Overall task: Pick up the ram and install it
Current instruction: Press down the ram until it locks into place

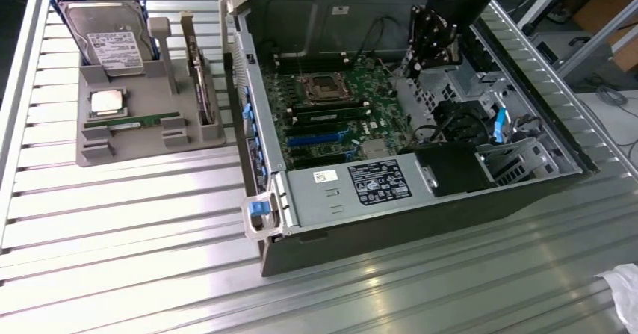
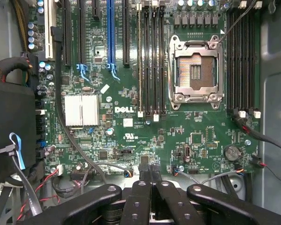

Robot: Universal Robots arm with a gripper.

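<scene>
- Tool sits high inside the open computer case, over its far end, with your arm reaching down from above.
- In the wrist view your tool's black fingers are pressed together with nothing between them, hanging over the motherboard near its edge.
- The empty CPU socket lies ahead of the fingers, with memory slots just beside it; whether a stick already sits in any slot you cannot tell.
- On the desk, right beside the case toward the exterior view's left, you have a grey holder tray.
- The ram lies flat in the tray's front groove, untouched.
- The same tray holds the hard drive upright at the back and the square CPU chip just behind the ram.
</scene>
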